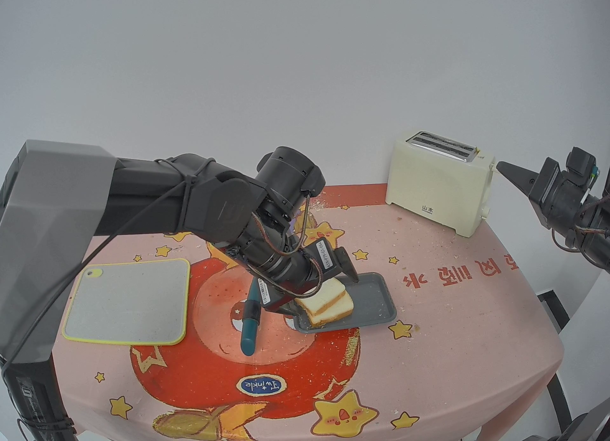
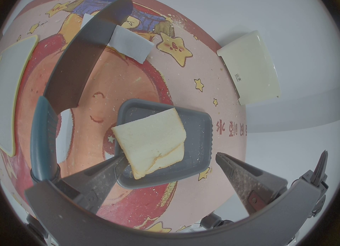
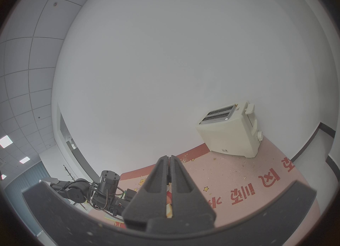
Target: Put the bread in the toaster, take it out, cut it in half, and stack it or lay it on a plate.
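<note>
In the head view the left arm is stretching from the left edge of the frame to its centre, and the left gripper (image 2: 170, 156) is hanging over the grey plate (image 1: 376, 301). Its two fingers are standing wide apart. In the left wrist view one fingertip (image 2: 118, 163) is sitting just beside a corner of the bread (image 1: 328, 303), though I cannot tell if it is touching. The other is standing beyond the plate's far rim.

The bread is lying as two halves, stacked one on the other. It is occupying the left end of the plate, with a corner reaching over the rim and the plate's right half showing bare.

The knife (image 1: 250, 328) is lying just left of the plate, its teal handle pointing toward the bottom of the frame. The cutting board (image 1: 127, 301) is resting at the left, near the table's left edge and well apart from the plate.

The toaster (image 1: 440, 182) is standing at the upper right, close to the table's back corner, its slots facing up. A broad stretch of crumb-dusted tablecloth (image 1: 457, 328) is lying open between plate, toaster and the table's right edge.

The right gripper (image 3: 169, 161) is hanging at the frame's right edge, off the table's side. Its fingers are pressing together, and a gap is showing between its tip and the toaster.
</note>
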Robot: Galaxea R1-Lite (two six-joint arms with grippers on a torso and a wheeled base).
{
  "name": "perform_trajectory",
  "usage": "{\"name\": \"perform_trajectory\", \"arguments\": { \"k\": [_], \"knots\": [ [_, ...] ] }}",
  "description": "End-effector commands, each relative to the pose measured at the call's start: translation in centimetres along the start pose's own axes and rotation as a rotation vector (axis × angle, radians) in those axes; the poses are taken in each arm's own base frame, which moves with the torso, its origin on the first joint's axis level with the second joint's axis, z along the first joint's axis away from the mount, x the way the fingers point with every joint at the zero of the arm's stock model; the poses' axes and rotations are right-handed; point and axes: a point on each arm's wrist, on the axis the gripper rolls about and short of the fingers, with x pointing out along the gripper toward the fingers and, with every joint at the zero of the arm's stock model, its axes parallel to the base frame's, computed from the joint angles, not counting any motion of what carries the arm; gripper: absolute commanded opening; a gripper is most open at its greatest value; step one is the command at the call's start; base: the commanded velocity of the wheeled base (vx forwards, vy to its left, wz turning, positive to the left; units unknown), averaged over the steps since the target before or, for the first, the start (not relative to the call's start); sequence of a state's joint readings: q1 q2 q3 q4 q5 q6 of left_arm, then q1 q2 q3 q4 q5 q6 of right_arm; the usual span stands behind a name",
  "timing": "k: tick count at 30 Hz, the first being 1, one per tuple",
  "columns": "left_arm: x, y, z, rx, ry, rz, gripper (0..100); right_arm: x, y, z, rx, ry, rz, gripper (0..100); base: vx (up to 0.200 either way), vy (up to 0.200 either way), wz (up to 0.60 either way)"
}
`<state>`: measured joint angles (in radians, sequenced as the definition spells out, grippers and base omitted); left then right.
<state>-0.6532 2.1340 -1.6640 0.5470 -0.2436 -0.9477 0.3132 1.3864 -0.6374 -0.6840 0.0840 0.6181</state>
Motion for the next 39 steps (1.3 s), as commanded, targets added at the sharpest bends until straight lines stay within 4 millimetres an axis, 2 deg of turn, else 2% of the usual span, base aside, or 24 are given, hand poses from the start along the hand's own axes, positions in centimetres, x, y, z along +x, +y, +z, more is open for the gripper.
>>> {"name": "perform_trajectory", "arguments": {
  "k": [1,4,5,8,9,12,14,15,16,17,18,22,24,25,26,28,32,35,39],
  "knots": [
    [-0.3,0.1,-0.2,0.001,-0.001,0.001,100,0.0,0.0,0.0,0.000,0.001,0.002,0,0.000,0.000,0.00],
    [-0.6,0.1,-0.3,0.000,-0.003,0.000,100,0.0,0.1,0.0,0.000,-0.001,0.002,0,0.000,0.000,0.00],
    [-2.0,0.0,-0.7,0.007,-0.012,-0.019,100,0.0,0.1,0.0,0.000,-0.001,0.002,0,0.000,0.000,0.00],
    [-4.0,-0.2,-1.3,0.025,-0.042,-0.053,100,0.0,0.0,-0.1,-0.001,0.004,-0.001,0,0.000,0.000,0.00],
    [-6.6,-1.1,-3.0,0.066,-0.060,-0.102,100,0.0,-0.1,-0.1,-0.003,0.006,-0.002,0,0.000,0.000,0.00],
    [-10.9,-0.9,-4.9,0.105,-0.136,-0.147,100,0.2,-0.2,-0.3,-0.002,0.012,-0.006,0,0.000,0.000,0.00],
    [-13.1,-0.4,-6.1,0.163,-0.188,-0.160,100,0.2,-0.2,-0.3,-0.002,0.012,-0.006,0,0.000,0.000,0.00],
    [-13.1,-0.4,-6.1,0.163,-0.188,-0.160,100,0.2,-0.2,-0.3,-0.002,0.012,-0.006,0,0.000,0.000,0.00],
    [-15.7,1.0,-7.5,0.219,-0.269,-0.161,100,0.2,-0.2,-0.3,-0.003,0.012,-0.006,0,0.000,0.000,0.00],
    [-16.3,1.4,-7.8,0.229,-0.291,-0.161,100,0.2,-0.2,-0.3,-0.003,0.012,-0.006,0,0.000,0.000,0.00],
    [-18.4,3.2,-8.9,0.255,-0.409,-0.157,100,0.2,-0.2,-0.3,-0.006,0.013,-0.009,0,0.000,0.000,0.00],
    [-22.5,7.9,-11.0,0.312,-0.705,-0.194,100,0.2,-0.7,-1.0,-0.050,0.033,-0.032,0,0.000,0.000,0.00],
    [-23.4,10.2,-11.9,0.358,-0.801,-0.194,100,0.1,-1.0,-1.3,-0.095,0.042,-0.045,0,0.000,0.000,0.00],
    [-23.6,12.0,-12.7,0.399,-0.875,-0.173,100,-0.1,-1.2,-1.4,-0.137,0.039,-0.059,0,0.000,0.000,0.00],
    [-23.6,12.4,-12.9,0.406,-0.888,-0.168,100,-0.1,-1.2,-1.4,-0.145,0.035,-0.062,0,0.000,0.000,0.00],
    [-23.5,14.5,-13.9,0.436,-0.974,-0.142,100,-0.6,-1.1,-1.1,-0.186,-0.002,-0.095,0,0.000,0.000,0.00],
    [-24.4,17.0,-16.4,0.449,-1.083,-0.159,100,-3.3,-0.1,0.2,-0.228,-0.104,-0.106,0,0.000,0.000,0.00],
    [-24.7,18.1,-17.4,0.447,-1.128,-0.144,100,-5.1,-0.7,0.5,-0.259,-0.109,-0.165,0,0.000,0.000,0.00],
    [-24.9,19.9,-19.3,0.440,-1.207,-0.109,100,-9.7,-1.1,0.2,-0.349,-0.125,-0.227,0,0.000,0.000,0.00]
  ]
}}
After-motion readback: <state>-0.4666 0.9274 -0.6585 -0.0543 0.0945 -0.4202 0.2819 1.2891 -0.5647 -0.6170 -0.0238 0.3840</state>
